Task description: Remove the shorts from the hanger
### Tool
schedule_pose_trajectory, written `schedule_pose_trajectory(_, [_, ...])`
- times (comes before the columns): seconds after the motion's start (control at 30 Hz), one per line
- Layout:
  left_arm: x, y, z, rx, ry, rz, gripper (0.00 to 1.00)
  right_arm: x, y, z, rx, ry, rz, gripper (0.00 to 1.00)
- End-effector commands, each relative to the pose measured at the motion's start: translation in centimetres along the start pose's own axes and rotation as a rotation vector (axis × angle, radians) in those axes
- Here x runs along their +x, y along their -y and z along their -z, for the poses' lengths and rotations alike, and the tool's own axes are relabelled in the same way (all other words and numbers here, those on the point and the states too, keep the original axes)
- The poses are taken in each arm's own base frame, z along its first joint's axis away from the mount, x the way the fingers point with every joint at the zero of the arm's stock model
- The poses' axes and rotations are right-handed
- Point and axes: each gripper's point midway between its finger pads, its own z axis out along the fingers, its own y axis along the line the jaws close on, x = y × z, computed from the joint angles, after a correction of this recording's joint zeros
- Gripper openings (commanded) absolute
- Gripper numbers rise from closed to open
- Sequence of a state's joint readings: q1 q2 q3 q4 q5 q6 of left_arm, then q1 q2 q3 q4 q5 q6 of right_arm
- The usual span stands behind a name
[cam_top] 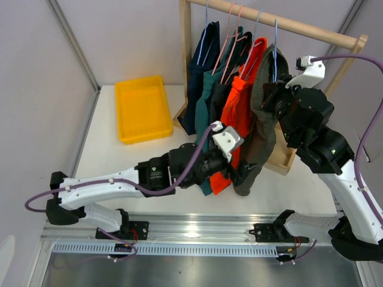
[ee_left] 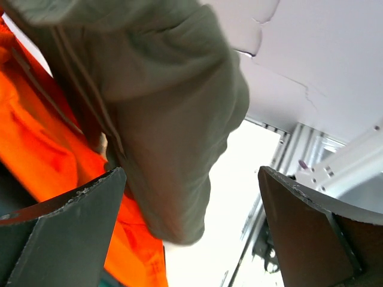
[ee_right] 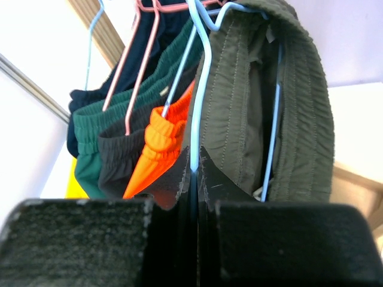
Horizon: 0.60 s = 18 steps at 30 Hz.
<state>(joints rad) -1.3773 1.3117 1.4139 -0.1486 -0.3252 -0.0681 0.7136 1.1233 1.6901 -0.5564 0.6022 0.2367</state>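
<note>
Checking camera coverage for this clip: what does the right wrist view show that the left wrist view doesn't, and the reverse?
Only the right wrist view: the right tool shut on the light blue hanger, plus the waistbands of the navy shorts, teal shorts and black shorts.
Only the left wrist view: the left tool open, the lower end of the olive shorts seen between its fingers, and the aluminium rail.
Both: the olive shorts and the orange shorts beside them.
</note>
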Motion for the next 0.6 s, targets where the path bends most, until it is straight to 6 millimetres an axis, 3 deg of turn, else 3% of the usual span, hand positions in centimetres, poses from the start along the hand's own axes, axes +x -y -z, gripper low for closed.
schedule_pose_trajectory(0.0, [-3.9,-0.7,-1.0,-0.096,0.140,0.011,0.99,-3.3,0.1,0.6,0.018,0.117,-0.109,0.00])
schedule_pose_trajectory(0.07, [-4.4,-0.2,-1.7,-0.101,0.173,0.022,0.99,-3.2,0.3,0.7,0.026,0.121,-0.114,0.00])
schedule_pose_trajectory(0.2, [-3.4,1.2,-4.1,-0.075,0.158,0.018,0.99,-2.6,0.4,0.5,0.028,0.123,-0.123,0.00])
schedule_pose_trajectory(0.43, [-2.7,1.7,-6.4,-0.097,0.182,0.015,0.99,-2.7,0.2,0.6,0.015,0.130,-0.142,0.00])
schedule_pose_trajectory(0.53, [-1.6,1.2,-7.5,-0.142,0.179,-0.003,0.88,-3.5,-0.1,1.0,-0.011,0.145,-0.163,0.00])
schedule_pose_trajectory(0.57, [-1.4,1.0,-7.7,-0.157,0.182,-0.007,0.72,-3.6,-0.2,1.1,-0.017,0.145,-0.168,0.00])
